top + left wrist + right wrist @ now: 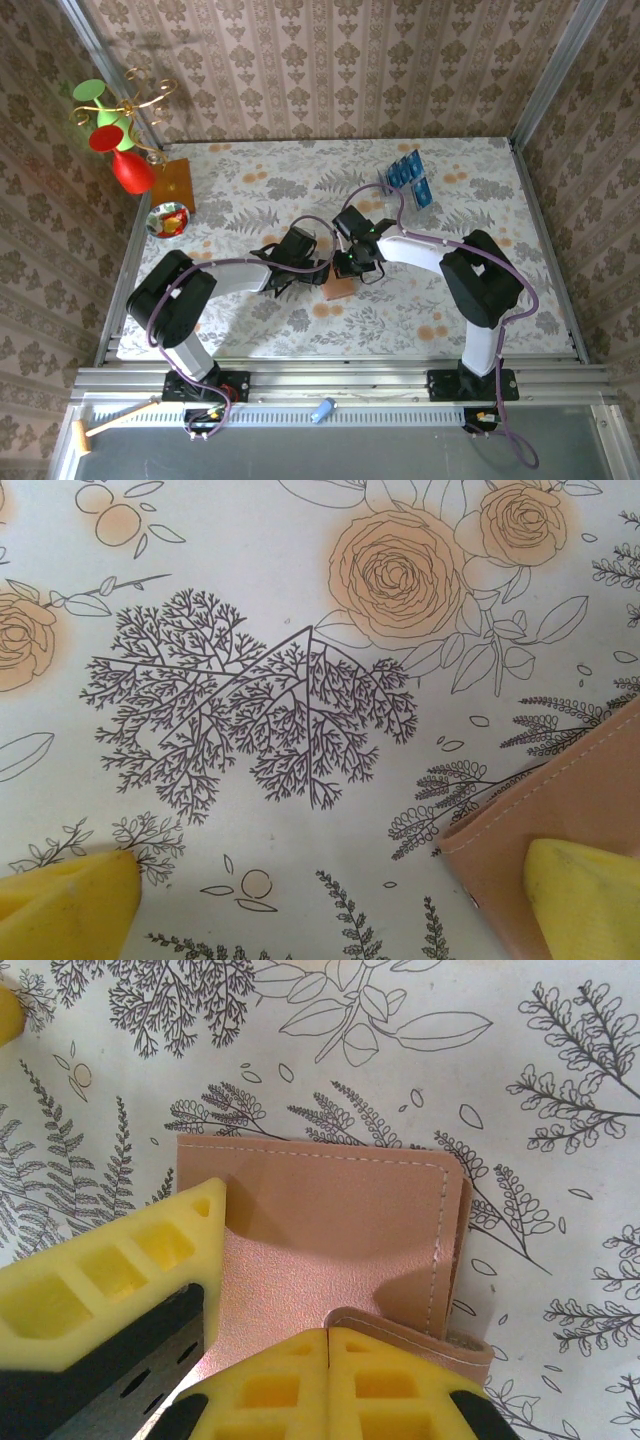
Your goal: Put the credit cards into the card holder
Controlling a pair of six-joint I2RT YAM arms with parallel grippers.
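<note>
Clutter sits at the far left of the table: a red vase (130,170), a wooden board (172,186) and a little bowl (166,221) just in front of it. Further in, the left gripper (330,880) is low over the floral tablecloth (250,590) with its yellow fingers (65,910) spread wide and nothing between them. The right-hand one lies over a corner of the card holder (330,1220).

That card holder is lying pretty much mid-table, between the two grippers, stitched side up, with one edge curled up a bit. The right gripper (275,1285) is right on top of it. One finger rests on the leather, and the curled flap sits on the other one. The fingertips are shut together over the pink surface, but whether they're actually pinching it, can't tell from here.

Further right and toward the back, the credit cards (406,170) are standing in a clear rack (420,194), well apart from the card holder.
</note>
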